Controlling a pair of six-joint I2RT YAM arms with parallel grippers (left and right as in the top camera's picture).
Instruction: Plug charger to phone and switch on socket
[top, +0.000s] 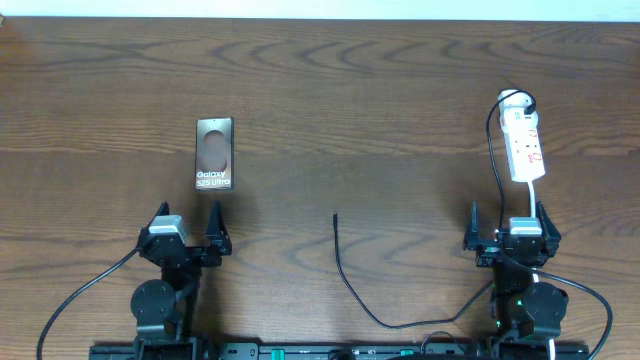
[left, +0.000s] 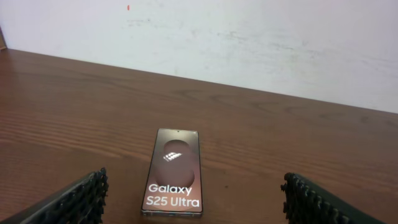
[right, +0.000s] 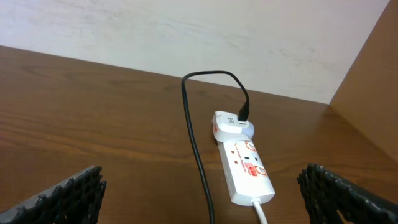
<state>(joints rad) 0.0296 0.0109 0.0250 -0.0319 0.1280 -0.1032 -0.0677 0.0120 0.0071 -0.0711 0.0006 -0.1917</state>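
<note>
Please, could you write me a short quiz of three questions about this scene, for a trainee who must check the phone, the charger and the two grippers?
1. Choose one: the phone lies directly ahead of A) the left gripper, B) the right gripper, C) neither.
2. True or false: the plug tip of the charger is in the phone.
3. Fill in: the jaws of both grippers stand ___.

Key
1. A.
2. False: the tip lies on the bare table, apart from the phone.
3. open.
</note>
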